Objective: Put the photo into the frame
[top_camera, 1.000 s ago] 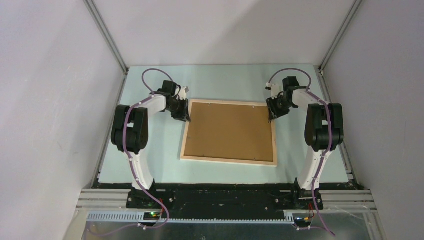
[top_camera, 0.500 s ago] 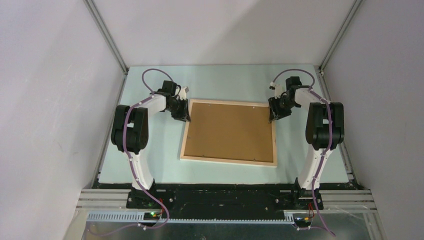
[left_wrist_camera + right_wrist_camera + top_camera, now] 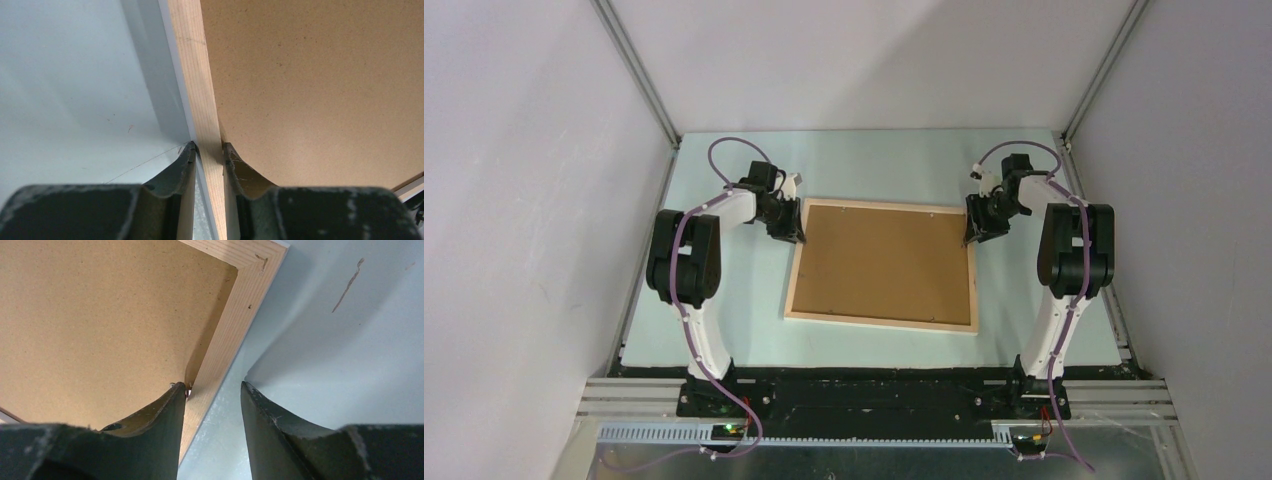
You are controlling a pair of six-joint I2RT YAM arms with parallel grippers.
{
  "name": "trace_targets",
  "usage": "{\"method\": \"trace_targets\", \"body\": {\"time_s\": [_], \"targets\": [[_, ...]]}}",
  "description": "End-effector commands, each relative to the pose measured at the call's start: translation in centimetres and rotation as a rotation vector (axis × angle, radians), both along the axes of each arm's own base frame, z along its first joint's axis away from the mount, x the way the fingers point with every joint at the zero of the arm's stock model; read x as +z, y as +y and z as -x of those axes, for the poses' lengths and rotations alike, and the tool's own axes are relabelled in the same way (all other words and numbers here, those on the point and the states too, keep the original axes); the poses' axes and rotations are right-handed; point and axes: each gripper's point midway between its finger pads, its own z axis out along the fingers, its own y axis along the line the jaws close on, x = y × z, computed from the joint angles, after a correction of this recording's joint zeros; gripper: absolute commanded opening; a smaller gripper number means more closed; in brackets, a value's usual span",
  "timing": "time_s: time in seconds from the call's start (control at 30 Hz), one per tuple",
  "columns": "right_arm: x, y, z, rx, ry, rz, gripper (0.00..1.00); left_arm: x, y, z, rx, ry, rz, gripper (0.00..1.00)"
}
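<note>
Frame (image 3: 879, 322) lies flat mid-surface (image 3: 864, 165), brown backing board (image 3: 884, 260) facing up inside pale rails. Left gripper (image 3: 790, 232) clenched on frame's left rail near far corner. Right gripper (image 3: 975, 232) released, jaws apart astride right rail near far right corner, outer finger (image 3: 280, 435) over bare surface.

We see our right gripper (image 3: 212, 390) with its jaws apart, straddling one pale wood rail of the frame (image 3: 235, 315), a little short of that rail's mitred corner. One finger sits over the brown backing board (image 3: 100, 315), its tip at the rail's inner edge beside a small shiny tab (image 3: 188, 388). The other hangs over the bare table (image 3: 350, 380), clear of the rail's outer edge. A thin scratch (image 3: 350, 285) marks the table near the frame's corner.
</note>
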Motion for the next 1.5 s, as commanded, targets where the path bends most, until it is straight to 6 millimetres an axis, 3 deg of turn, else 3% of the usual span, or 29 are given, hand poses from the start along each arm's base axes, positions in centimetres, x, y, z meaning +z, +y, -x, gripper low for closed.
{"method": "trace_targets", "body": {"time_s": [0.0,0.4,0.83,1.47], "targets": [[-0.4,0.3,0.3,0.025,0.012,0.032,0.48,-1.6,-0.4,1.4,-0.023,0.071,0.012,0.0],[-0.4,0.3,0.6,0.115,-0.024,0.143,0.44,-1.6,-0.4,1.4,-0.023,0.071,0.012,0.0],[-1.0,0.1,0.6,0.026,0.017,0.072,0.43,-1.6,-0.4,1.4,-0.024,0.074,0.014,0.0],[-1.5,-0.5,1.1,0.189,-0.019,0.168,0.37,-1.6,-0.4,1.4,-0.024,0.076,0.019,0.0]]}}
